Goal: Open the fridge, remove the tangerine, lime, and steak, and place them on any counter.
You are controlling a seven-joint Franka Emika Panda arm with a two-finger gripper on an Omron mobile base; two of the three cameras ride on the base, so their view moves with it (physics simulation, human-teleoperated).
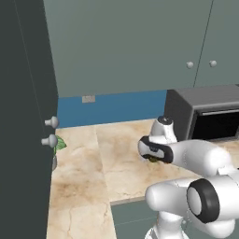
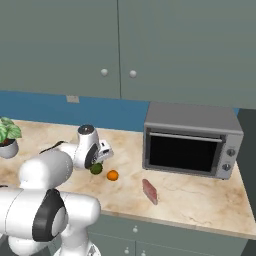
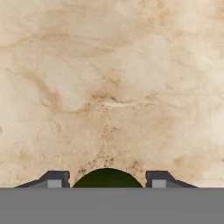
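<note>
The gripper (image 3: 106, 179) is pinching the lime (image 3: 106, 178) between its two fingertips (image 3: 54, 179), holding it low over the counter (image 3: 109, 87). Nearer the counter's front edge than the microwave (image 2: 192, 140), the steak (image 2: 149, 191) is lying flat, with the tangerine (image 2: 113, 175) sitting to the microwave's left, just beside the lime. Far left of the microwave, a potted plant (image 2: 7, 135) is standing.

Both base views overlook the counter (image 2: 200, 200); hand view faces it closely.
</note>
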